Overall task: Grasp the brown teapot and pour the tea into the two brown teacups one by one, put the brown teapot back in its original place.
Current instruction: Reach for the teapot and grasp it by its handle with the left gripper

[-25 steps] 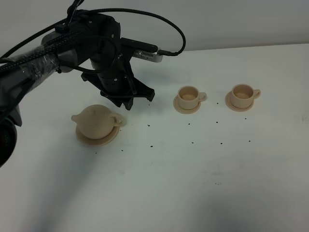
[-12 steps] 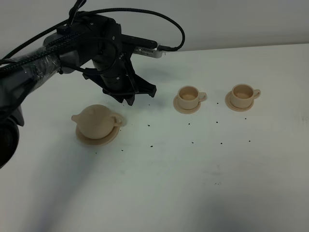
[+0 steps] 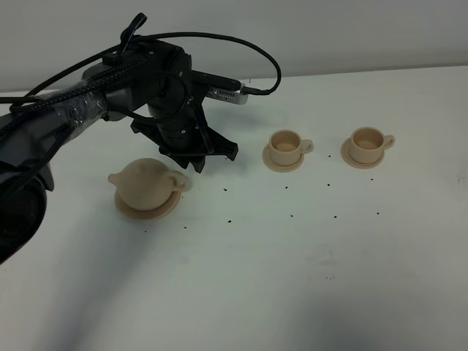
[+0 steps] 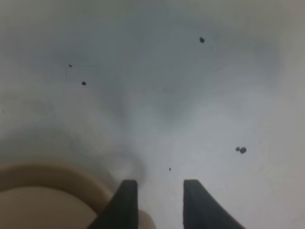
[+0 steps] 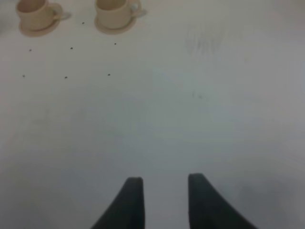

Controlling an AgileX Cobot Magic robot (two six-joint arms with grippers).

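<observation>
Brown teapot [image 3: 146, 183] is sitting upright on its wide saucer [image 3: 139, 213] at the left of the table [image 3: 292, 278]. Its spout [image 3: 115, 178] points away from the cups and its loop handle [image 3: 178, 180] faces them. The left gripper [image 3: 191, 162] hangs just beside that handle, on the far side of the pot. Its jaws are partly apart with nothing held between them, and the left wrist view shows bare table and the tip of the pot's handle in the gap. The right gripper [image 5: 162, 181] is also parted and empty, parked over bare table well away from the action.

So this reads as the grab on the handle. The gripper probably needs to come down and slide over so the loop sits squarely between the fingers. The gap isn't wide, so the line-up matters. If a finger catches the pot's belly, it'll likely shove the pot off the saucer instead of gripping it.

A pinch deep on the handle should stop the pot swinging when tilted. The lid looks loose, so the tilt should be slow. The two teacups [image 3: 286, 146] [image 3: 368, 142] sit well to the right on their own little saucers. Can't tell if there's tea in them.
</observation>
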